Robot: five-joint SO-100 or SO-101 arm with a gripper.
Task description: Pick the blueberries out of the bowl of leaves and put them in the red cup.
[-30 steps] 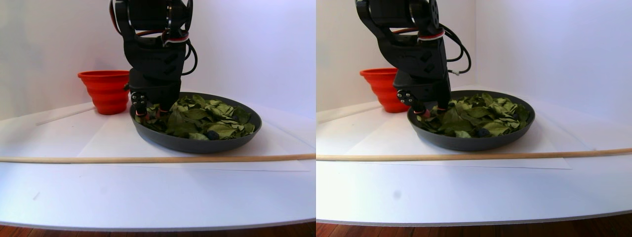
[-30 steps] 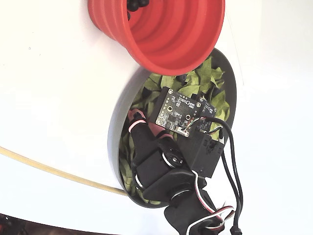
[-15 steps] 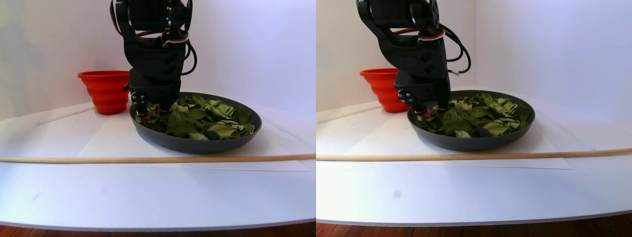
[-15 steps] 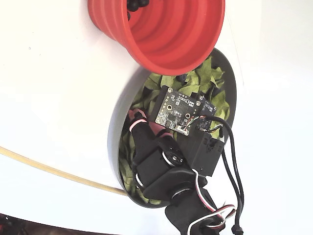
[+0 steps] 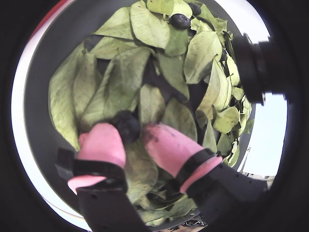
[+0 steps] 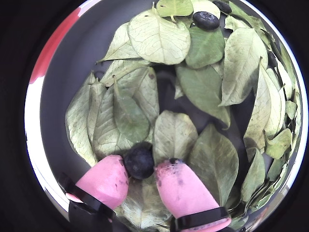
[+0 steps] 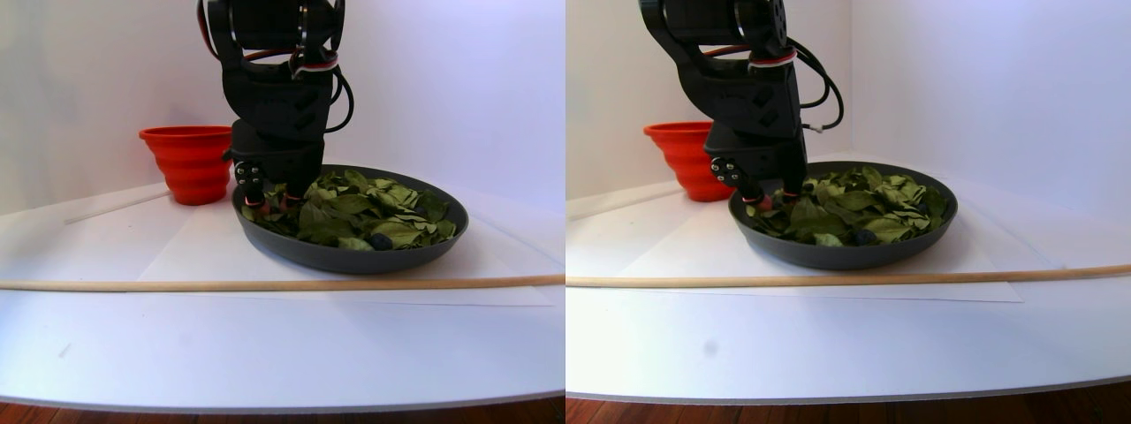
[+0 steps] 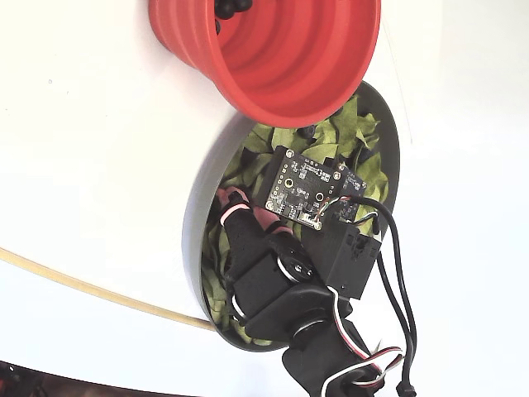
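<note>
My gripper (image 6: pixel 140 166) has pink-tipped fingers (image 6: pixel 179 186) shut on one dark blueberry (image 6: pixel 139 161), low over the leaves (image 6: pixel 159 38) at the bowl's (image 6: pixel 58 96) near-left side. A wrist view shows the same grip (image 5: pixel 130 135) on the berry (image 5: pixel 126 126). Another blueberry (image 6: pixel 206 20) lies on the leaves at the far side. In the stereo pair view the gripper (image 7: pixel 265 201) dips into the left part of the dark grey bowl (image 7: pixel 353 256), and the red cup (image 7: pixel 190 163) stands behind it to the left. The fixed view shows the red cup (image 8: pixel 281 50) with dark berries (image 8: pixel 227 7) inside.
A thin wooden stick (image 7: pixel 265 284) lies across the white table in front of the bowl. White walls close off the back and right. The table's front edge (image 7: pixel 265 408) runs along the bottom. The arm's cables (image 8: pixel 397 281) hang over the bowl's right side.
The gripper has closed very slightly, low over the leaves, with the berry between its fingers. Bowl and cup have not moved.
</note>
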